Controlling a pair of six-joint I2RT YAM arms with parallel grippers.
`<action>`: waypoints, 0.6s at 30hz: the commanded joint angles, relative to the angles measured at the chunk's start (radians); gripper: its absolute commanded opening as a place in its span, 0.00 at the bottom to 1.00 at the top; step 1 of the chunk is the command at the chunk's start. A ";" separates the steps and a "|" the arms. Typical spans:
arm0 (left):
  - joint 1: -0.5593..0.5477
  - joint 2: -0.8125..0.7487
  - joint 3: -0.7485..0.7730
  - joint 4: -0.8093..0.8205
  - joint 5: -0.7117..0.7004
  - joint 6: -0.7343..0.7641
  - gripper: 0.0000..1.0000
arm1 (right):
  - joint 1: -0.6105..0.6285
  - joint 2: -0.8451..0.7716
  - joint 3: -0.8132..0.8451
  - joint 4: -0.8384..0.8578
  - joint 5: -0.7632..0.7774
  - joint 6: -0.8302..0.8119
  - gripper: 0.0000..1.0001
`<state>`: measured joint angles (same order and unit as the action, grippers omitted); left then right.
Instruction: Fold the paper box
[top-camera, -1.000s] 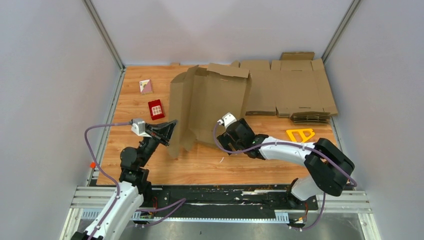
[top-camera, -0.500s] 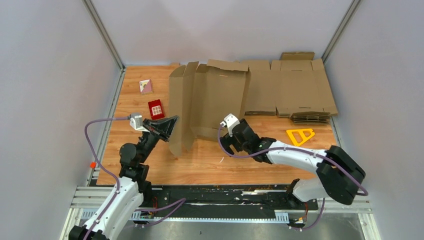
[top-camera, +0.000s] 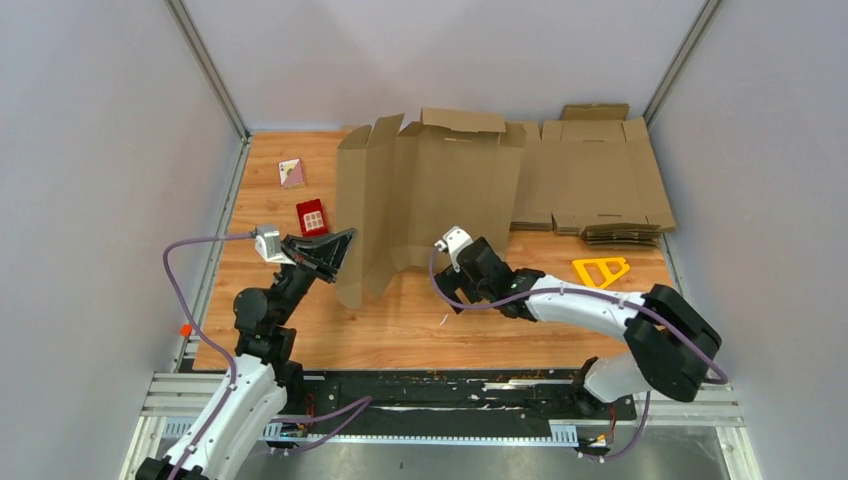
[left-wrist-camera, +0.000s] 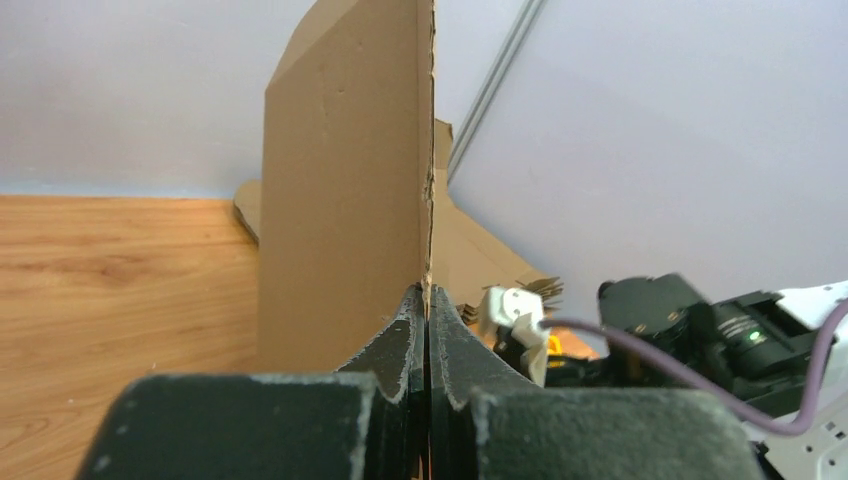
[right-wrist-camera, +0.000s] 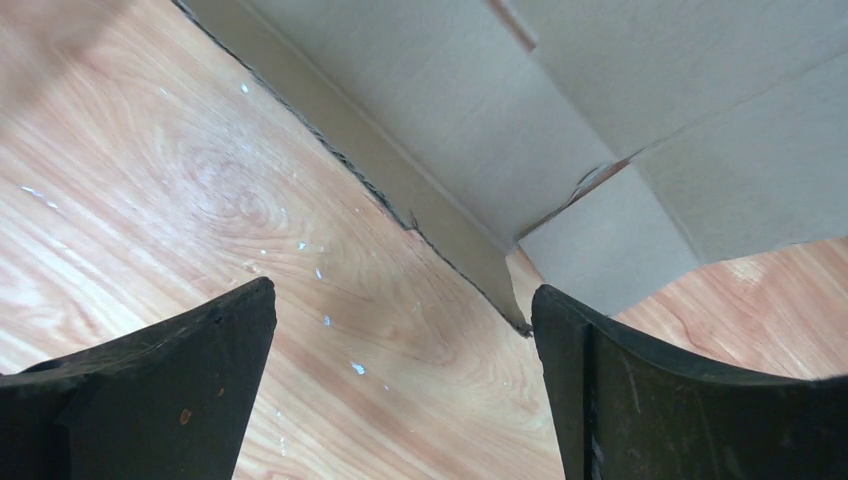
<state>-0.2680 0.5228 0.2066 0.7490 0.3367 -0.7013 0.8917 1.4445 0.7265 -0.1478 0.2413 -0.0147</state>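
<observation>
The paper box (top-camera: 430, 190) is a brown die-cut sheet standing on its lower edge in the middle of the table, bent along its creases. My left gripper (top-camera: 343, 250) is shut on the sheet's left flap; in the left wrist view (left-wrist-camera: 427, 295) the flap's edge (left-wrist-camera: 350, 180) rises straight out of the closed jaws. My right gripper (top-camera: 462, 280) is open and empty, low over the table just in front of the sheet. The right wrist view (right-wrist-camera: 405, 300) shows bare wood between the fingers and the sheet's bottom edge (right-wrist-camera: 480, 150) just beyond them.
A pile of flat cardboard sheets (top-camera: 600, 190) lies at the back right, partly behind the standing sheet. A small red box (top-camera: 312, 217) and a pink-and-white card (top-camera: 291, 173) lie at the left. A yellow triangular piece (top-camera: 600, 269) lies at the right. Grey walls enclose the table.
The sheet has swung more upright, with its right side and top moving toward the back. My left gripper has kept its hold and risen slightly. The right gripper now sits clear of the sheet.
</observation>
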 joint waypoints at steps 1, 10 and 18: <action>-0.004 -0.023 0.019 -0.004 0.040 0.107 0.00 | -0.028 -0.117 0.014 -0.004 -0.026 0.076 1.00; -0.004 -0.008 -0.030 0.059 0.095 0.165 0.00 | -0.040 -0.156 0.115 0.037 -0.037 0.106 0.86; -0.004 -0.018 -0.036 0.052 0.091 0.172 0.00 | -0.110 -0.001 0.222 0.102 -0.032 0.183 0.44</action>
<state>-0.2680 0.5171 0.1757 0.7418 0.4107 -0.5621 0.8253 1.3731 0.8883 -0.1158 0.2119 0.0971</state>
